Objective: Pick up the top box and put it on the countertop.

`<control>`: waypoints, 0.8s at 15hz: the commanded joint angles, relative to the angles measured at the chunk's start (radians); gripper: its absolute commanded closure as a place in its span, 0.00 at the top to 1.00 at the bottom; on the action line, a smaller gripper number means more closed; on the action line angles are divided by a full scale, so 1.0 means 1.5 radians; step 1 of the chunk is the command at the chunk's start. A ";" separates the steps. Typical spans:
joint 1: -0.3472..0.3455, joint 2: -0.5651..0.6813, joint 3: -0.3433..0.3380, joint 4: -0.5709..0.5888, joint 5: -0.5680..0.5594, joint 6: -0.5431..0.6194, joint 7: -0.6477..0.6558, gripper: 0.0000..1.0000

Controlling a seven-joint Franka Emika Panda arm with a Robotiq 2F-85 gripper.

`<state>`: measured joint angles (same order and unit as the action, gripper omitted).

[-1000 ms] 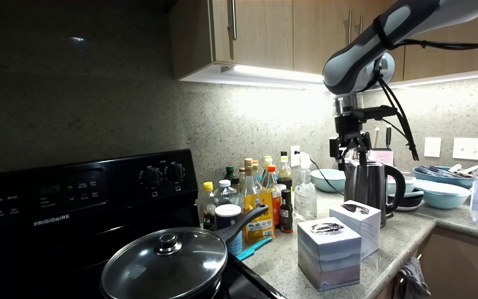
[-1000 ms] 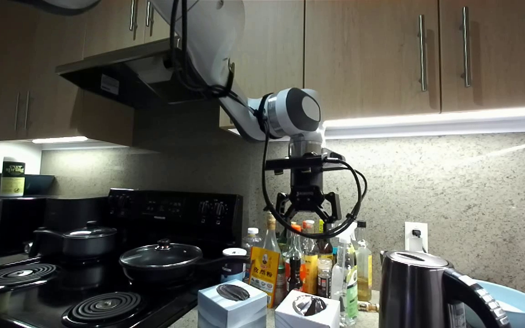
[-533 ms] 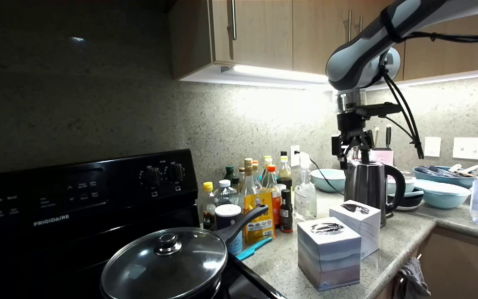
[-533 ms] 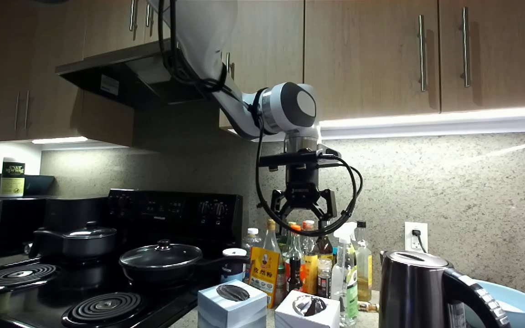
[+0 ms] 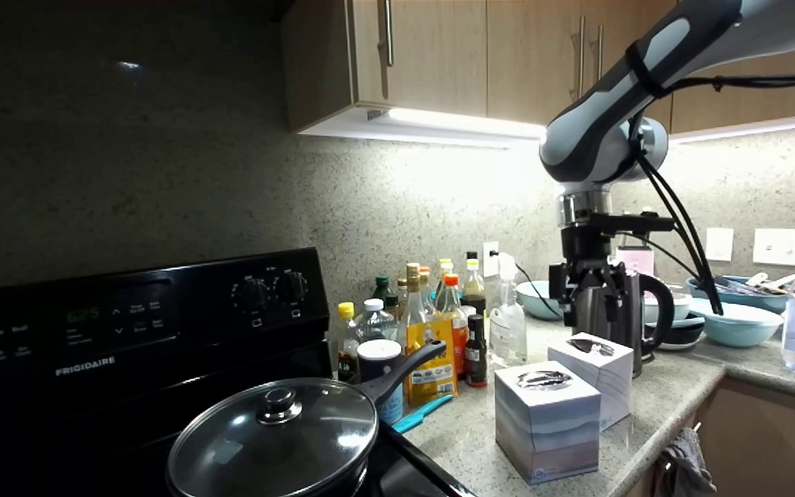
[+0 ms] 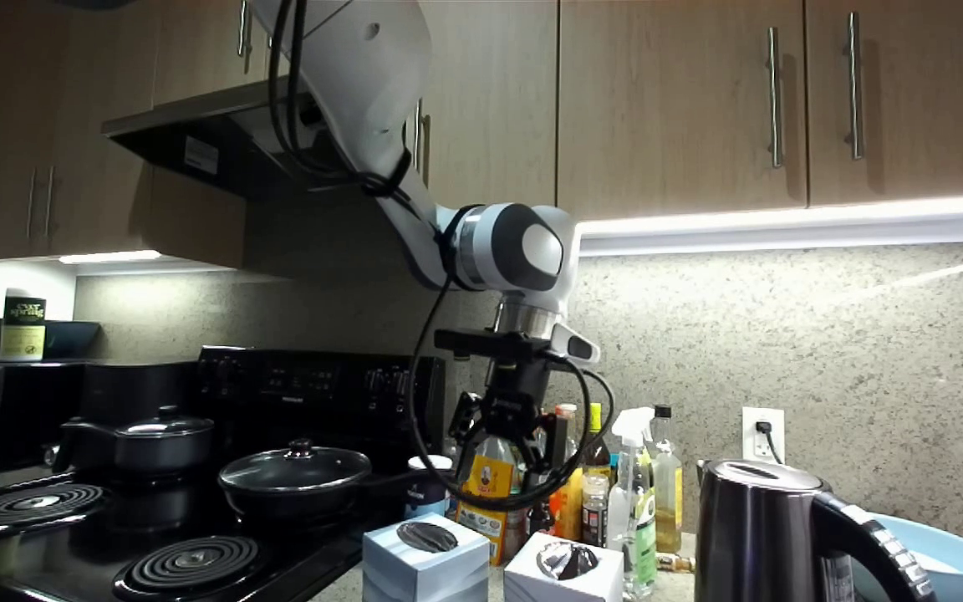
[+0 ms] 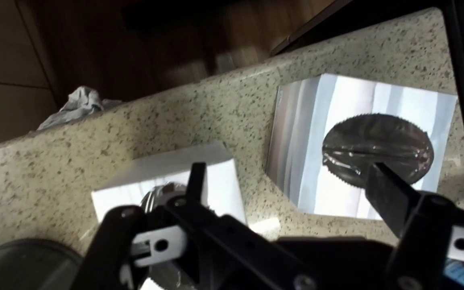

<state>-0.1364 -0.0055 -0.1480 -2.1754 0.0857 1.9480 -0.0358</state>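
Observation:
The pale blue-grey box (image 5: pixel 546 421) with a whitish top and dark oval film stands on the speckled countertop (image 5: pixel 453 449); it also shows in the other views (image 6: pixel 415 556) (image 7: pixel 377 149). A similar white box (image 5: pixel 604 376) stands beside it, nearer the kettle (image 6: pixel 753 535). I see the boxes side by side, not one upon the other. My gripper (image 6: pixel 502 477) is open and empty, tilted, above the height of the boxes. In the wrist view my gripper (image 7: pixel 287 169) has one finger over the white box (image 7: pixel 224 189) and one over the blue-grey box.
Several bottles (image 5: pixel 449 304) and a yellow packet (image 5: pixel 432 359) stand along the wall. A lidded pan (image 5: pixel 273 435) sits on the black stove, its handle reaching over the counter. A spray bottle (image 6: pixel 632 502) and light blue bowls (image 5: pixel 735 324) are near the kettle.
The arm has come down, mostly in the last half second. In an exterior view the gripper has moved left and tilted, towards the blue-grey box. The boxes have not moved.

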 commanded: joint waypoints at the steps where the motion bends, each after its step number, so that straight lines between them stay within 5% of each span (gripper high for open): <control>1: 0.019 -0.018 0.023 -0.075 0.016 0.041 0.046 1.00; 9: 0.052 0.022 0.055 -0.087 0.000 0.118 0.092 1.00; 12: 0.052 0.046 0.055 -0.072 -0.001 0.119 0.102 0.75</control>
<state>-0.0596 0.0262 -0.0689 -2.3039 0.0953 2.1084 0.0779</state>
